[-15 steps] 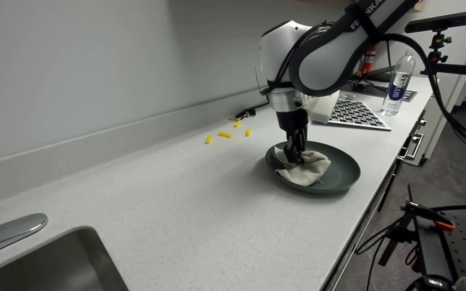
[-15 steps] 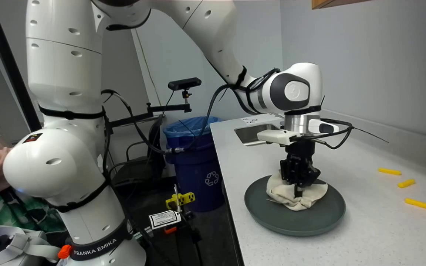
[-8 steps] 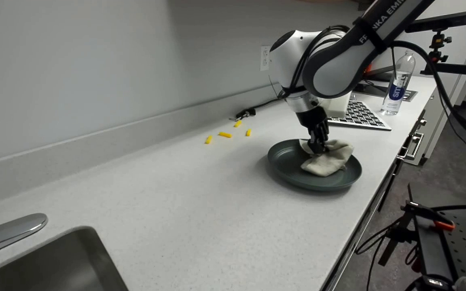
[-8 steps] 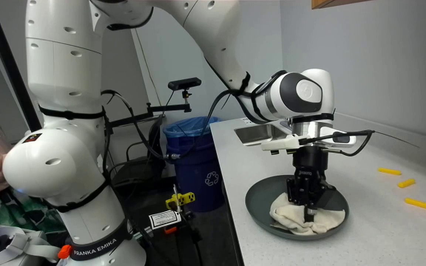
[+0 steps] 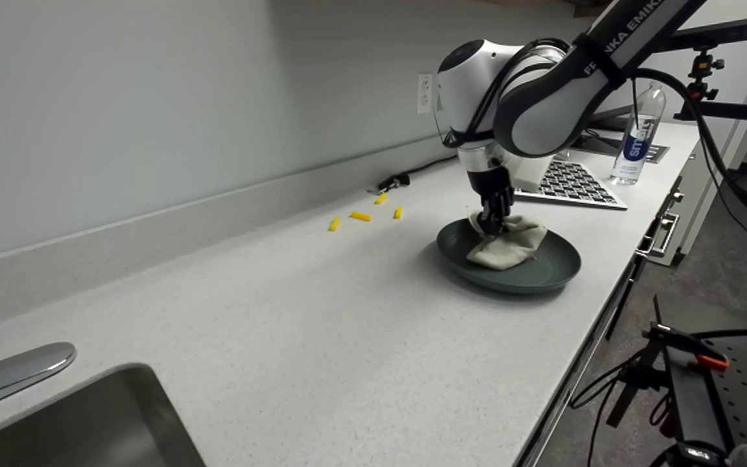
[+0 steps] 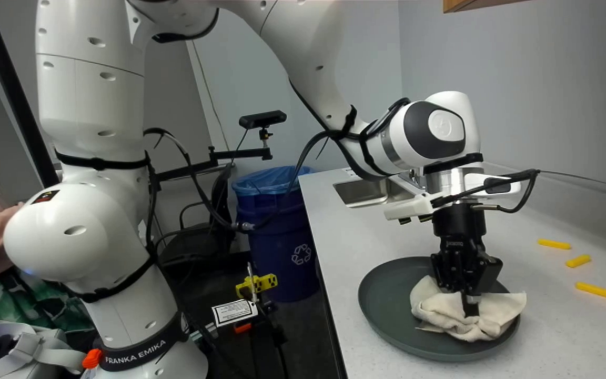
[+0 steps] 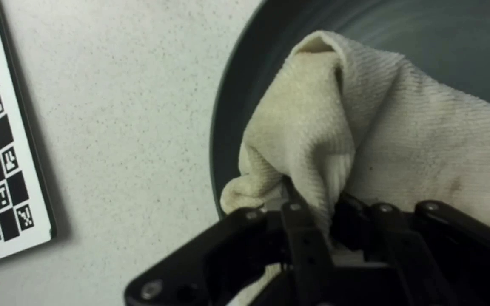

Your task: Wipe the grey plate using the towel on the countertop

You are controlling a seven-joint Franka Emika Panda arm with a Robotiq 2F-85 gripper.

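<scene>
The grey-green plate point(image 5: 552, 267) lies on the countertop and shows in both exterior views point(image 6: 387, 302); the wrist view point(image 7: 453, 42) shows part of it. The cream towel point(image 5: 515, 248) is bunched on the plate, toward one side, and its edge reaches the rim in an exterior view point(image 6: 442, 315). My gripper point(image 5: 493, 228) points down over the plate and is shut on the towel. In the wrist view a fold of the towel point(image 7: 304, 114) runs up between the fingers point(image 7: 315, 204). The fingertips are partly hidden in the cloth.
A checkered marker board point(image 5: 571, 183) lies close behind the plate, with a water bottle point(image 5: 638, 136) beyond it. Several yellow pieces point(image 5: 360, 216) lie near the wall. A sink point(image 5: 88, 421) is at the far end. The counter's front edge point(image 5: 581, 363) runs near the plate.
The gripper swept the towel across the plate, then partly back toward the wall side, still holding it. The plate has slid slightly along with it.
</scene>
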